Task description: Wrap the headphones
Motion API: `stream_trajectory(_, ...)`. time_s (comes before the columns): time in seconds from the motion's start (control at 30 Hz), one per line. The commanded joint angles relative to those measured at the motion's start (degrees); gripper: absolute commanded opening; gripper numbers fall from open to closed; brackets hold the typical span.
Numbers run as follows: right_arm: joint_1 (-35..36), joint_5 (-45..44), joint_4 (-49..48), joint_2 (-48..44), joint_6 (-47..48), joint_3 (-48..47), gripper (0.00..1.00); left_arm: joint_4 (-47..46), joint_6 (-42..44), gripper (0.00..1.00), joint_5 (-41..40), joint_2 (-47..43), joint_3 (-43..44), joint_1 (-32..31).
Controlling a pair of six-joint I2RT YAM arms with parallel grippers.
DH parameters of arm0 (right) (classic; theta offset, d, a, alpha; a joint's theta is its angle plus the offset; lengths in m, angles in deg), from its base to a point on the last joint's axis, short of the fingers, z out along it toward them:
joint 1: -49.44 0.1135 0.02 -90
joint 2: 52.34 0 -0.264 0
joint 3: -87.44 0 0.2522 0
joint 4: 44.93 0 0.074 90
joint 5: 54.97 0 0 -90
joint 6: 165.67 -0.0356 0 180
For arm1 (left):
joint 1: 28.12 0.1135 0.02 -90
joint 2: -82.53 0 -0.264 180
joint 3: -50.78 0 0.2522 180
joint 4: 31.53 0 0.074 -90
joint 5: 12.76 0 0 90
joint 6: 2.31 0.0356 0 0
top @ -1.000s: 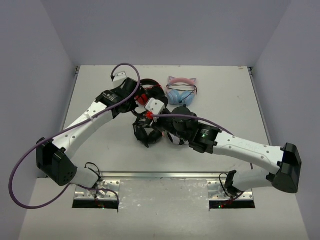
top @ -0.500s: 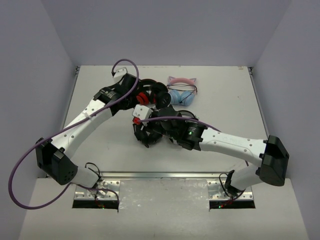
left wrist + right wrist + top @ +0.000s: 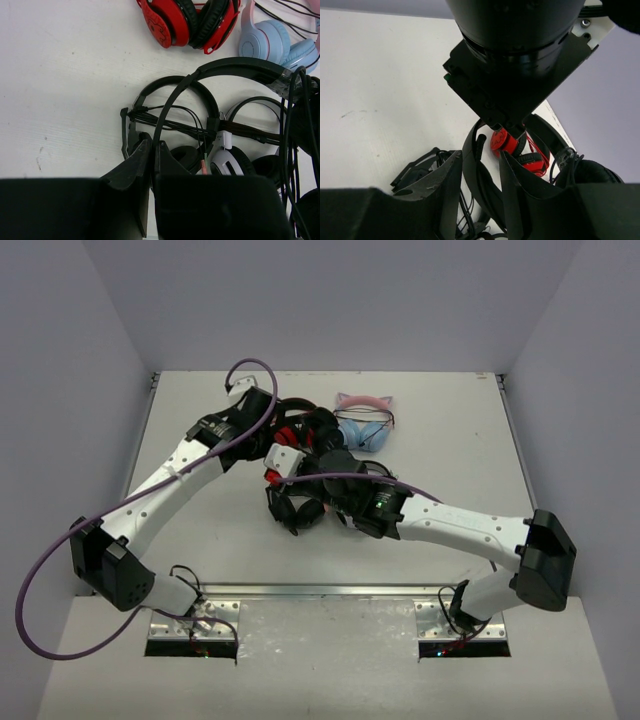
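Note:
My left gripper (image 3: 152, 147) is shut on the thin edge of the black headphones' headband (image 3: 225, 67) and holds it lifted off the table. The band arcs up and to the right, to a dark cup with thin black cables (image 3: 290, 125) hanging from it. In the right wrist view my right gripper (image 3: 479, 156) stands open astride the same headband (image 3: 485, 187), one finger on each side, just under the left gripper's body. From above, both grippers (image 3: 280, 440) (image 3: 298, 455) meet over the pile of headphones (image 3: 325, 427).
A red-and-black pair (image 3: 187, 22) and a pink-and-blue pair (image 3: 270, 42) lie behind the lifted band. Under it lie a black headset with a mic boom and bundled cable (image 3: 172, 85) and a white-cupped headset (image 3: 227, 160). Bare table stretches to the left.
My right arm has swung in to the left, bringing its fingers around the headband, and they have narrowed. The left gripper has stayed shut on the band and barely shifted.

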Motion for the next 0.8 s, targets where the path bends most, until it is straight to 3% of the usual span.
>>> stream_trajectory(0.0,-0.7,-1.1,-3.7,-0.6,1.9,-0.1,0.37,-2.7,0.2,0.0,1.1,-3.4,2.7,0.6)
stream_trajectory(0.33,-2.5,-0.3,-1.0,-2.3,0.4,-0.1,0.36,-2.7,0.5,0.0,0.7,-3.5,2.6,0.6)
stream_trajectory(0.43,-2.9,-0.2,0.8,-1.6,1.4,-1.1,0.23,-3.0,0.6,0.0,1.5,-3.6,2.6,0.6)
stream_trajectory(0.7,-3.8,2.1,2.3,-1.1,0.4,-1.2,0.02,-2.6,1.2,0.0,1.7,-4.4,4.5,0.6)
stream_trajectory(0.77,-3.8,2.5,2.3,-1.3,-0.2,-1.7,0.01,-2.7,1.8,0.0,1.3,-4.7,4.4,0.6)
